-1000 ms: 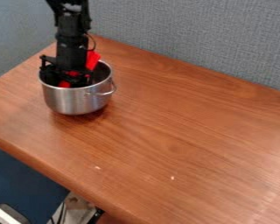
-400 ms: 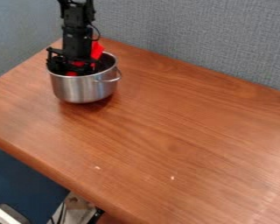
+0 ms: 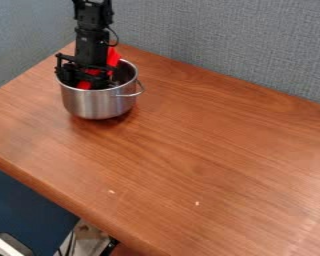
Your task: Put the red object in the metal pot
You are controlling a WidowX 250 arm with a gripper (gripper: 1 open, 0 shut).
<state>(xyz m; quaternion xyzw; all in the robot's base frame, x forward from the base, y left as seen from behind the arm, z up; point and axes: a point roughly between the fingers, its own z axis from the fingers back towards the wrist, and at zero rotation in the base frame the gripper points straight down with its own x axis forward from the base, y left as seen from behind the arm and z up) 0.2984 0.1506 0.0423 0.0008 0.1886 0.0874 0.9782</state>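
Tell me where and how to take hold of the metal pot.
Grip the metal pot by its rolled rim on the side facing the camera, coming from above with one finger inside and one outside. The arm fills the far side, while this near stretch of rim looks free, and the straight wall below should suit a pinch. The thin wire handle would probably swing.

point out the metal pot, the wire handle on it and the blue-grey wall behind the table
metal pot (image 3: 99, 105): camera view, on its outer side wall
wire handle (image 3: 140, 90): camera view, on its outer bend
wall (image 3: 230, 45): camera view, on its right-hand stretch
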